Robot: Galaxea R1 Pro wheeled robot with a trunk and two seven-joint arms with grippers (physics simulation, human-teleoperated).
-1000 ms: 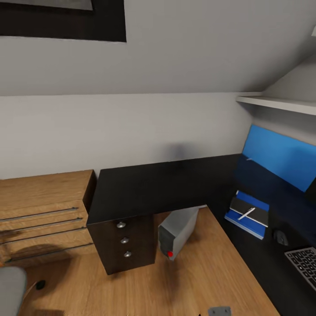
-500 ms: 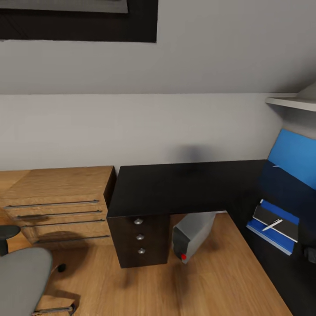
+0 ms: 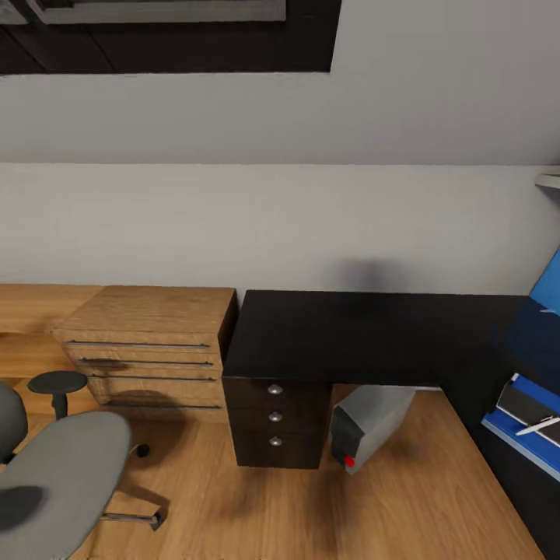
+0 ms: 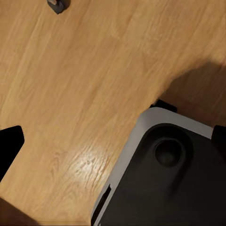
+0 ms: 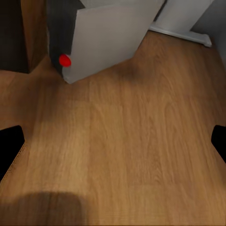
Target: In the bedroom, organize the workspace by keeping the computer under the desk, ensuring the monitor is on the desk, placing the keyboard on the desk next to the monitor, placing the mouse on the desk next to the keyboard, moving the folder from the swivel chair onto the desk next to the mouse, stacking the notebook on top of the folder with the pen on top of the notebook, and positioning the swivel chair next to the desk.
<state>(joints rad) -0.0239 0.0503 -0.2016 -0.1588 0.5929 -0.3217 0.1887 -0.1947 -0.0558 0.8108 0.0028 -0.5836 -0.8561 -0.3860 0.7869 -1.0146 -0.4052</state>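
- Three drawers with silver knobs (image 3: pixel 274 415) sit under the near end of the black surface (image 3: pixel 365 334), whose glossy top is bare along the wall.
- Open wood floor (image 3: pixel 311 505) lies in front of the drawers and runs toward the surface's right-hand leg.
- Beside the drawers, the computer (image 3: pixel 365 424) stands tilted under the surface's edge, red dot low on its front, touching the floor.
- At the head view's right edge, the folder (image 3: pixel 519 432) lies on the surface with a dark notebook (image 3: pixel 529 408) on it and the pen (image 3: pixel 538 425) on top; a blue panel (image 3: pixel 547 292) rises behind them.
- Left of the surface, just beside it, stands a low light-wood chest (image 3: pixel 152 346) against the grey wall (image 3: pixel 233 225).
- Lower left, the chair (image 3: pixel 54 478) shows its grey seat, a black armrest and part of its chrome base, well apart from the surface.
- Right wrist view: the computer (image 5: pixel 101 37) from close by, leaning, with bare floor before it; the right tool's fingertips (image 5: pixel 9 146) stand wide apart at the picture's edges, holding nothing.
- Left wrist view: floor, a caster (image 4: pixel 57 4) and the robot's own base (image 4: pixel 165 174); both dark fingertips (image 4: pixel 9 143) of the left tool are in view, wide apart at the picture's edges, holding nothing.
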